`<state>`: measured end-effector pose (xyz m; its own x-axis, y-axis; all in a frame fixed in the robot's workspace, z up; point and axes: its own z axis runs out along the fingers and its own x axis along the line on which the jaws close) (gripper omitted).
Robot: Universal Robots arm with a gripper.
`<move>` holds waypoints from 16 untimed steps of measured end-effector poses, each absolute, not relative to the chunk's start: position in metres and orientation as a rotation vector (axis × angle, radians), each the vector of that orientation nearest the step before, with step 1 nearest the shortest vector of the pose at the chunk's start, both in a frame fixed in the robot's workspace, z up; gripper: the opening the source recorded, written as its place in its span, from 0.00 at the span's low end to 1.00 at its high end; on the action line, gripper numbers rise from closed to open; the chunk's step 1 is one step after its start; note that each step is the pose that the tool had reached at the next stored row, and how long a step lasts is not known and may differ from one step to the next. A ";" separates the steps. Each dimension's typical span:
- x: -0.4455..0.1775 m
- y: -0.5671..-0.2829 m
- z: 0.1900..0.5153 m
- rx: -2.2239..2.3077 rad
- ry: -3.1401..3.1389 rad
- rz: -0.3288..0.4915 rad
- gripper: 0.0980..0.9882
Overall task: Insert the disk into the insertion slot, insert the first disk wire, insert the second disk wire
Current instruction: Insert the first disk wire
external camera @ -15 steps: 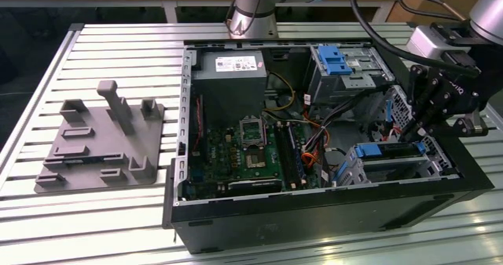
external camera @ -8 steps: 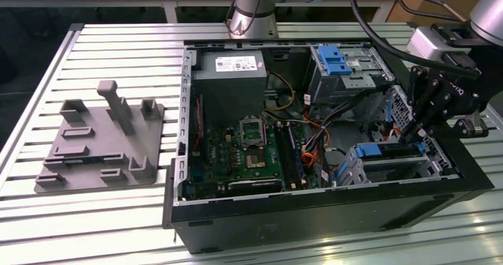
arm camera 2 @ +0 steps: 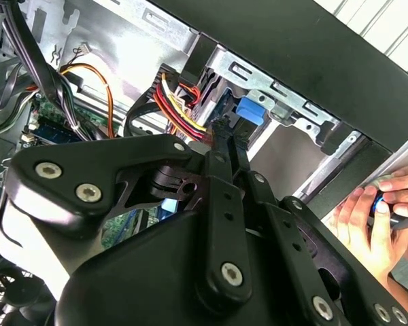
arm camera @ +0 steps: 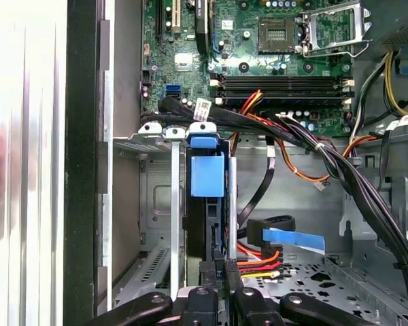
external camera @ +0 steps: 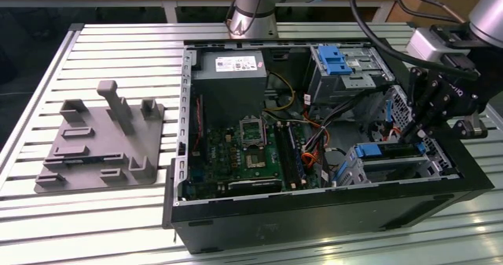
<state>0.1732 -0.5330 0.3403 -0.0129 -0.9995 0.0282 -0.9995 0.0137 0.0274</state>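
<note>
A: Scene, quick?
B: Slatted metal surface (external camera: 118, 47). An open computer case (external camera: 314, 221) stands on it, with a grey fixture plate (external camera: 94, 159) beside it at the exterior view's left.
A: Where's the disk?
B: The disk (arm camera: 207, 180) is inside the insertion slot (arm camera: 156, 204), edge-on in the first wrist view, with its blue handle at the mouth. It looks seated, so I count step one as done.
A: Your gripper?
B: My gripper (arm camera: 222, 284) hangs over the disk's other end. Its fingers are slightly apart, with nothing visible between them.
A: Wires?
B: The red-yellow-black wire bundle (arm camera: 260, 260) ends just beside my gripper's tip. Plugged or not, I can't tell. A black connector with a blue tab sticks up above the case floor beside the slot, so I judge at least one wire is left.
A: Anything else?
B: A person's hand (arm camera 2: 367, 217) is outside the case wall.
</note>
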 end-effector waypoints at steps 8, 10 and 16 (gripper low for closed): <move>0.173 -0.533 0.338 2.179 -2.208 0.001 0.07; 0.173 -0.534 0.337 2.179 -2.208 0.001 0.07; 0.173 -0.534 0.335 2.178 -2.208 0.001 0.07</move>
